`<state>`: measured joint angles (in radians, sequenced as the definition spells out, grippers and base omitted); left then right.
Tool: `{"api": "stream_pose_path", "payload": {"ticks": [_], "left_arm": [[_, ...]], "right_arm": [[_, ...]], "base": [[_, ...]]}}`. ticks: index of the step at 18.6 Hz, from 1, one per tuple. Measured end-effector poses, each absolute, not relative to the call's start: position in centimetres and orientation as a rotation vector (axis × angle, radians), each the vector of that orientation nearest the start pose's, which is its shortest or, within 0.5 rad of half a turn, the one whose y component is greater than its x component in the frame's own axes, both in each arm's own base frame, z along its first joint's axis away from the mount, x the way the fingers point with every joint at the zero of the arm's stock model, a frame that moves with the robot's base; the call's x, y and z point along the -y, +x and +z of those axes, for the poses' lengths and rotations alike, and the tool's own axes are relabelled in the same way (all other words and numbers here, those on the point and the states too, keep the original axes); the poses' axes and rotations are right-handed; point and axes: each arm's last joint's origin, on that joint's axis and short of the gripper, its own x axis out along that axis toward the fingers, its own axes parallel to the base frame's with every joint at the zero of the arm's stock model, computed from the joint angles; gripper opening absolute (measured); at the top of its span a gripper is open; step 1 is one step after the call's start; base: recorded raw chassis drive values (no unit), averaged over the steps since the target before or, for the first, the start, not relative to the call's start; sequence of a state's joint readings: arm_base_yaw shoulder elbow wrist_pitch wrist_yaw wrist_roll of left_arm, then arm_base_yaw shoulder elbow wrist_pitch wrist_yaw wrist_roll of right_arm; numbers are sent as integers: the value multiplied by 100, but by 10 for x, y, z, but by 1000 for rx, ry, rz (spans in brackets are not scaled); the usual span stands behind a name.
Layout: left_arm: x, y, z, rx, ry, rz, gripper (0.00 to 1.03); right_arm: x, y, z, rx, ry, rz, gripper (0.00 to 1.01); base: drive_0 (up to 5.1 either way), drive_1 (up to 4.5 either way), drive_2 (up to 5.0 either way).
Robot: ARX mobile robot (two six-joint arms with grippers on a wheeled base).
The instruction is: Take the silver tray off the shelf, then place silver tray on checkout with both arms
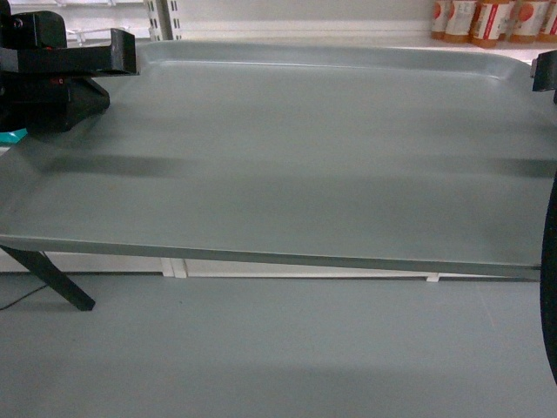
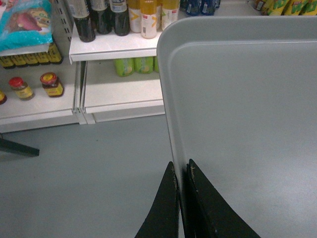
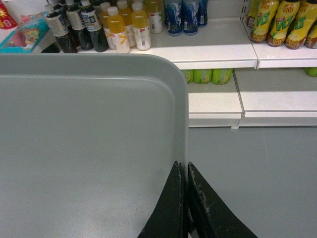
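The silver tray [image 1: 296, 157] hangs level above the grey floor, clear of the shelf [image 1: 348, 42] behind it, and fills most of the head view. My left gripper [image 2: 181, 166] is shut on the tray's left rim [image 2: 171, 124], one finger under and one over. My right gripper [image 3: 183, 166] is shut on the tray's right rim [image 3: 184, 129] in the same way. In the head view the left gripper [image 1: 122, 52] shows at the far left corner and the right gripper [image 1: 544, 71] at the right edge. The checkout top is out of view.
White shelf boards [image 2: 114, 47] carry dark and yellow bottles [image 3: 124, 29], with green bottles [image 3: 205, 75] and jars [image 2: 52, 84] lower down. A slim black leg [image 1: 52, 280] slants on the floor at lower left. Grey floor [image 1: 278, 348] lies beneath the tray.
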<state>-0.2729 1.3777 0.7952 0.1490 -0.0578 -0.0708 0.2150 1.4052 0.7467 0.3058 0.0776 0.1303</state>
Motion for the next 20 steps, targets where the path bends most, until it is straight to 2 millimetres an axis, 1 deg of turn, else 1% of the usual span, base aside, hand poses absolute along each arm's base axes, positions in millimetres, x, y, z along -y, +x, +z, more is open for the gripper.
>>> {"api": "stream_pose_path", "payload": {"ticks": [20], "left_arm": [[78, 284, 237, -440, 3, -196, 3]], "right_arm": [[-61, 291, 228, -357, 78, 115, 2]], "base": [[1, -428, 430]]}}
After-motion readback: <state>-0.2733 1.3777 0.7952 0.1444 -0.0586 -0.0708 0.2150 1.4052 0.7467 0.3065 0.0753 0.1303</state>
